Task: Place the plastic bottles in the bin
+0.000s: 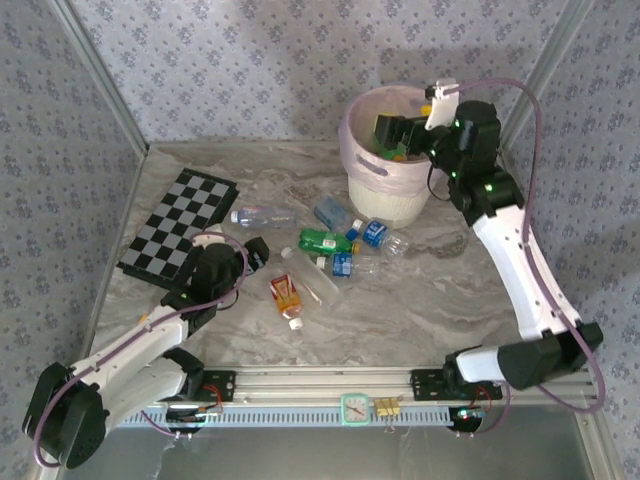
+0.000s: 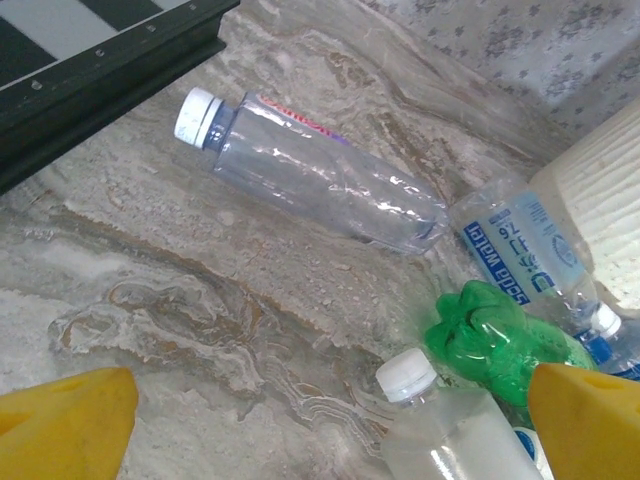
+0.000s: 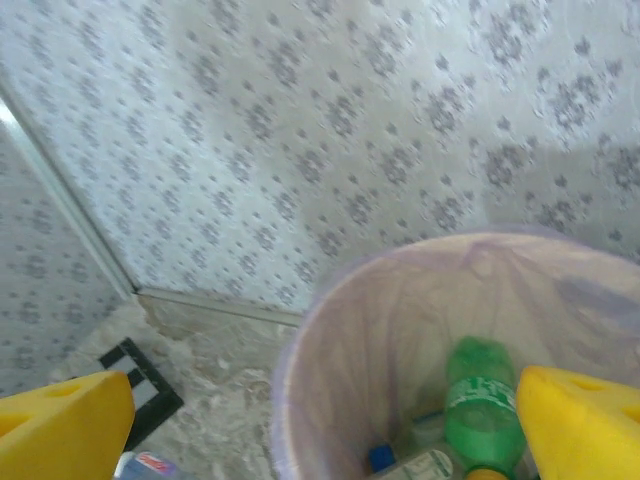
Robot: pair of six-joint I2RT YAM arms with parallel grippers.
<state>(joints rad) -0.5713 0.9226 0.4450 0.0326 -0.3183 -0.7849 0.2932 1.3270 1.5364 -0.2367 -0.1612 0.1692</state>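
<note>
Pale pink bag plastic lines the round white bin (image 3: 330, 330), and down inside it lies a green plastic bottle (image 3: 482, 405) on top of a few other pieces I can't make out. My right claw (image 3: 320, 425) hangs over the bin's mouth with its yellow fingers (image 3: 70, 425) spread wide and nothing between them. From overhead, the bin stands at the back of the grey marbled table (image 1: 420, 300), right of centre.

The other plastic bottles lie loose on the table to the left of the bin and in front of it. They are two clear bottles with white caps (image 1: 263, 215), a second green bottle (image 1: 322, 240), three blue-labelled bottles (image 1: 373, 234) and an orange-red bottle (image 1: 286, 295), which is nearest my bases.

My left claw (image 1: 255, 252) sits low just left of that cluster, also spread wide and empty. Through its camera one clear bottle lies ahead on its side, beside the edge of the black-and-white checkered board (image 2: 100, 50).
</note>
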